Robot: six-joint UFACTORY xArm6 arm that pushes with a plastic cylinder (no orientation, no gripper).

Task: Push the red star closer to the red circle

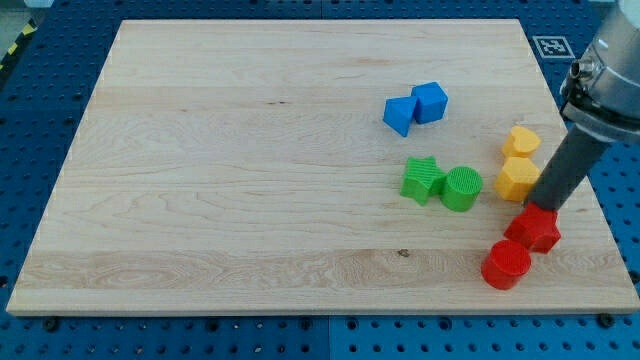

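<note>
My tip (546, 206) is a bare rod with no fingers to open or close, resting at the red star's (534, 229) upper edge. Star sits lower right, touching the red circle (506, 265). Task looks essentially complete; little closing left.

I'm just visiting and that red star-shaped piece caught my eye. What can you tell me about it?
The red star is a small smooth block, plastic by its look, lying flat on the wooden board near the view's bottom right. The red circle touches its lower left. My tip meets its top edge, just below the yellow blocks.
</note>
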